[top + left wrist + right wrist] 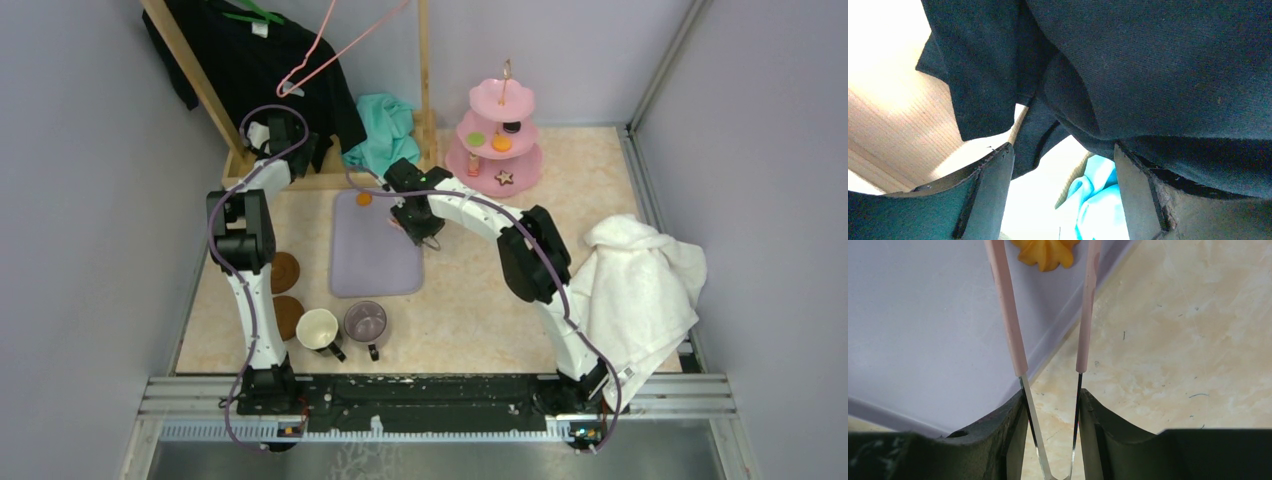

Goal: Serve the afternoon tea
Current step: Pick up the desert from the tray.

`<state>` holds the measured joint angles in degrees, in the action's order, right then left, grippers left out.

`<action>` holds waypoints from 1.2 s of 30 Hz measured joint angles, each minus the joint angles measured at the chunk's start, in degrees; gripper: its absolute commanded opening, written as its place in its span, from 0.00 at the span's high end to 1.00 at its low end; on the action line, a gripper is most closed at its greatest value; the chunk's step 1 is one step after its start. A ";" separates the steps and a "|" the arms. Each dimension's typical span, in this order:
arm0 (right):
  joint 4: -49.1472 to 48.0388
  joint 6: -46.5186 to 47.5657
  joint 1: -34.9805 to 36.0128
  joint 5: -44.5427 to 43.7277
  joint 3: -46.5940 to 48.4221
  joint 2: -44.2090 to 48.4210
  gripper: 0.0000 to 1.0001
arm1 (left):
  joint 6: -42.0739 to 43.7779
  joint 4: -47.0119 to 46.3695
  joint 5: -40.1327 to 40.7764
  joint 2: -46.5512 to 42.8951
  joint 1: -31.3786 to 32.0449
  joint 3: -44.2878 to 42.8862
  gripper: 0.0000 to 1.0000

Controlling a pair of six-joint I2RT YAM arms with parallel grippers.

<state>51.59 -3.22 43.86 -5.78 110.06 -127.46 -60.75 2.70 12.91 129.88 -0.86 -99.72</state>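
Note:
My right gripper [415, 225] [1052, 405] is shut on pink-tipped metal tongs [1007, 315]. The tong tips stand apart on either side of an orange sweet [1047, 251] lying on the lilac mat [923, 330]; the sweet [364, 199] sits at the mat's far edge. The pink three-tier stand [495, 140] at the back holds a green round [476, 138], an orange round [501, 143], a black round [512, 127] and a star cookie [504, 178]. The cream mug [318, 328] and purple mug [366, 322] stand at the front beside two brown coasters [283, 270]. My left gripper [290, 135] [1060, 165] is open and empty under a black garment [1148, 65].
A wooden rack with the black garment [250, 60] and a pink hanger [330, 55] stands at the back left. A teal cloth [385, 130] lies by the rack. A white towel [640, 290] is heaped at the right edge.

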 measured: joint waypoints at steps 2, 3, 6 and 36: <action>0.46 -0.02 0.00 0.00 0.00 -0.09 0.60 | 0.00 0.00 0.00 0.00 0.00 0.00 0.21; 0.66 -0.04 0.00 0.04 0.00 -0.15 0.60 | 0.00 0.00 0.00 0.00 0.00 0.00 0.21; 1.53 -0.37 0.00 0.26 0.48 -0.46 0.60 | 0.00 0.00 0.00 0.00 0.00 0.00 0.21; 5.57 -4.48 -0.04 3.63 0.63 -0.55 0.66 | 0.17 0.00 0.00 0.00 -0.04 0.00 0.21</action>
<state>57.17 -7.70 43.81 -2.15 110.69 -128.01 -60.58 2.70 12.91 129.88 -0.91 -99.72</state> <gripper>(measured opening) 0.391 0.790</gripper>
